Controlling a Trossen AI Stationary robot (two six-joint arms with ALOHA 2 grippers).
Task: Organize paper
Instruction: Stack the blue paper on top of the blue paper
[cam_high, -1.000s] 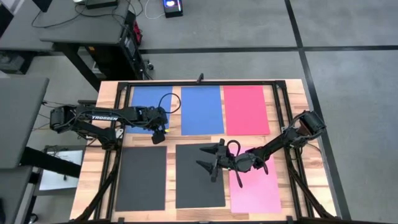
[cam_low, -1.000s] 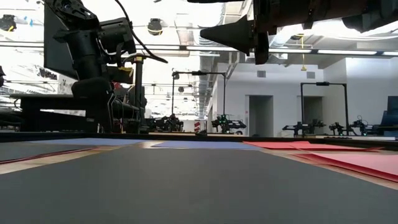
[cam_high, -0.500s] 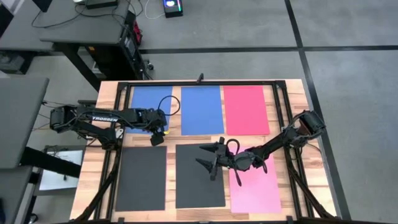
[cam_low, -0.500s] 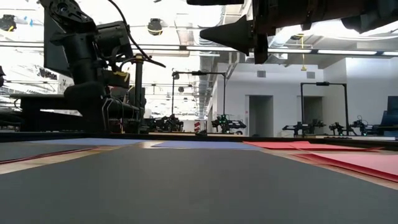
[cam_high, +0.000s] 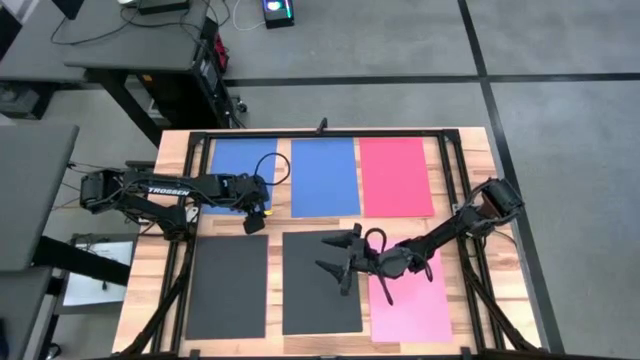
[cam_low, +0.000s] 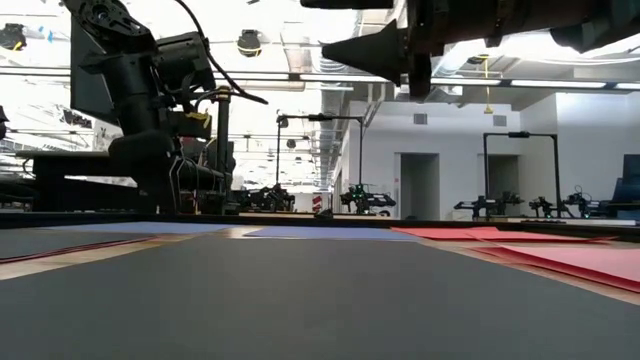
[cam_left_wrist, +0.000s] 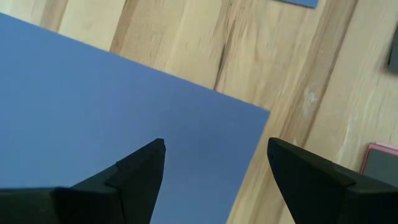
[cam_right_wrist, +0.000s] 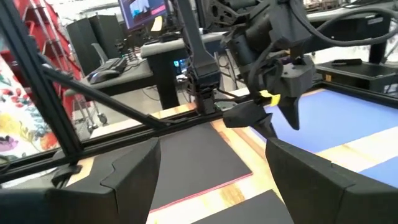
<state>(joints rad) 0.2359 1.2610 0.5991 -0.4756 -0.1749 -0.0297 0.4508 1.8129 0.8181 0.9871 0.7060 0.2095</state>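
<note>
Left gripper (cam_high: 256, 218) hangs spread (nothing held) over the blue sheet's (cam_high: 236, 170) five o'clock corner. Right gripper (cam_high: 338, 260), likewise wide, hovers above the middle black sheet (cam_high: 305, 300).

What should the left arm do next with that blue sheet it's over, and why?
Probably lower straight down onto the corner. The left gripper is open and hovers over the corner of the left blue sheet, holding nothing. The right gripper waits open above the middle dark sheet.

Grey carpet floor (cam_high: 560, 140); dark desk (cam_high: 140, 40) beyond.
</note>
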